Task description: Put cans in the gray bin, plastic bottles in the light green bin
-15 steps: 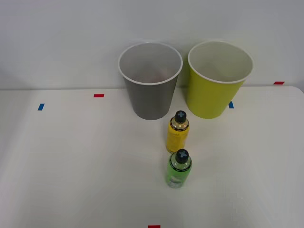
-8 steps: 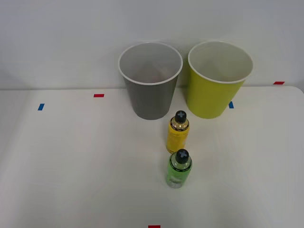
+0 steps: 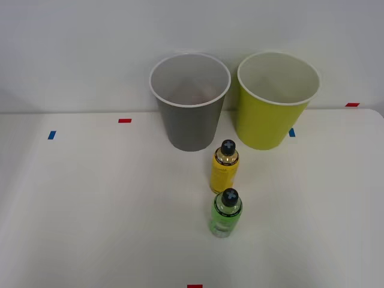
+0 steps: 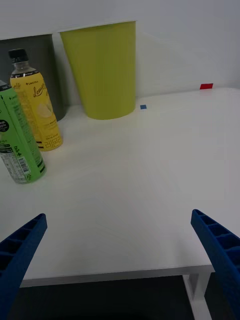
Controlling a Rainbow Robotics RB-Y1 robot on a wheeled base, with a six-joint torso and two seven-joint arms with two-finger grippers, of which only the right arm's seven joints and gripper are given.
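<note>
The gray bin (image 3: 189,123) and the light green bin (image 3: 273,123) stand side by side at the back of the table, both upright. In front of the gap between them stands a yellow plastic bottle (image 3: 224,172) with a black cap. A green plastic bottle (image 3: 225,216) stands just nearer to me. The cans are hidden; a faint reddish tint lies deep in the gray bin. In the right wrist view, my right gripper (image 4: 117,218) is open and empty, low by the table's edge, well apart from the green bottle (image 4: 19,142), the yellow bottle (image 4: 36,112), the light green bin (image 4: 105,70) and the gray bin (image 4: 56,82).
Small red tape marks (image 3: 125,120) and blue tape marks (image 3: 51,135) dot the white table. A further red mark (image 3: 194,286) sits at the near edge. The table's edge and a leg (image 4: 197,290) lie just under my fingers. A white wall rises behind the bins.
</note>
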